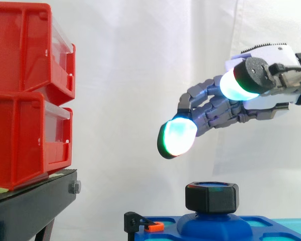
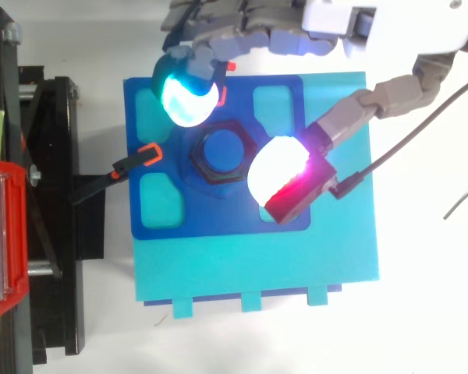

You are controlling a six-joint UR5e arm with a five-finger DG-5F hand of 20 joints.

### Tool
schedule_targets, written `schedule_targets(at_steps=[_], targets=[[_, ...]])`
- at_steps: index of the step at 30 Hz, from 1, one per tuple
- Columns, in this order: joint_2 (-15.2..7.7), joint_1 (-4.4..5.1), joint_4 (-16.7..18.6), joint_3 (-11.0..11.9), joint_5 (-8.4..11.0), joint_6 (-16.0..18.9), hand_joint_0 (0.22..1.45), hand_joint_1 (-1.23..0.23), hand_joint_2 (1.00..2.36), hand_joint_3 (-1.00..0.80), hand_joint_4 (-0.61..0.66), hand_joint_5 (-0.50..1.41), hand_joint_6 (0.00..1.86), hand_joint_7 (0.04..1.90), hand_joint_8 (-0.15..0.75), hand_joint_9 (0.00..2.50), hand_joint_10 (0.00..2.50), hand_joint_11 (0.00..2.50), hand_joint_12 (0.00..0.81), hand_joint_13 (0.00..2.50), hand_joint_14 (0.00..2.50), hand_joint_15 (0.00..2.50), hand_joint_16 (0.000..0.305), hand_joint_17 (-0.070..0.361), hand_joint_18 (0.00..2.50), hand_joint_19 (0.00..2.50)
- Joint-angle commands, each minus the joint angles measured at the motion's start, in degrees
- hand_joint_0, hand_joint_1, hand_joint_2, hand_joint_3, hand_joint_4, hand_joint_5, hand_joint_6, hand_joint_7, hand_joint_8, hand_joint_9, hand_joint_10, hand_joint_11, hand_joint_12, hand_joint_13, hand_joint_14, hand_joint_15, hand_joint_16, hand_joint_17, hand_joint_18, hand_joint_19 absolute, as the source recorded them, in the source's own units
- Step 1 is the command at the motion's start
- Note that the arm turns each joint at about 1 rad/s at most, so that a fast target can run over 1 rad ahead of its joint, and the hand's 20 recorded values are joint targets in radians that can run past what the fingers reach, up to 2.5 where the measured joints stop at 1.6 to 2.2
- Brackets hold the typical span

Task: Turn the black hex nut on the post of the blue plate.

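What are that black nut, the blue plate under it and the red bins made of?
The black nut looks like matte plastic, perhaps printed: it is dull, with rounded edges and no metal shine. The blue plate seems to be smooth plastic with a soft sheen. The red bins look like glossy hard plastic with clear fronts.

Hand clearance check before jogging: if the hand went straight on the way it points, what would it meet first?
Probably the black stand under the red bins: the hand points left and slightly down, passing above the black hex nut. Depth is unclear.
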Motion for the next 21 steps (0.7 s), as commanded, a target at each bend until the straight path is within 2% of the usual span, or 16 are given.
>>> schedule_targets(at_steps=[1,3,4,12,13,21], targets=[[-0.37,1.32,1.15,0.27,1.5,0.0,0.49,-0.31,1.0,-0.5,0.25,-0.18,0.5,0.89,0.274,0.34,0.0,0.04,0.384,0.23,0.0,0.0,0.057,0.128,0.02,0.0],[-1.24,2.28,2.29,0.36,2.47,0.27,0.49,-0.31,1.0,-0.5,0.25,-0.18,0.5,0.89,0.274,0.34,0.0,0.04,0.383,0.23,0.0,0.0,0.057,0.128,0.02,0.0],[-2.65,3.34,3.52,0.53,3.78,1.06,0.49,-0.31,1.0,-0.5,0.25,-0.18,0.5,0.88,0.275,0.34,0.0,0.03,0.383,0.23,0.0,0.0,0.057,0.128,0.02,0.0],[-3.09,5.45,4.31,0.53,5.98,1.41,0.49,-0.31,1.0,-0.5,0.25,-0.18,0.5,0.89,0.275,0.35,0.0,0.03,0.384,0.24,0.0,0.0,0.057,0.127,0.02,0.0],[-3.09,6.06,3.96,0.53,6.86,1.41,0.49,-0.31,1.0,-0.5,0.25,-0.18,0.5,0.88,0.275,0.35,0.0,0.04,0.384,0.24,0.0,0.0,0.057,0.127,0.02,0.0],[-3.09,7.82,3.61,0.53,8.97,1.5,0.49,-0.31,1.0,-0.5,0.25,-0.18,0.5,0.89,0.276,0.35,0.0,0.05,0.384,0.23,0.0,0.0,0.056,0.127,0.01,0.01]])
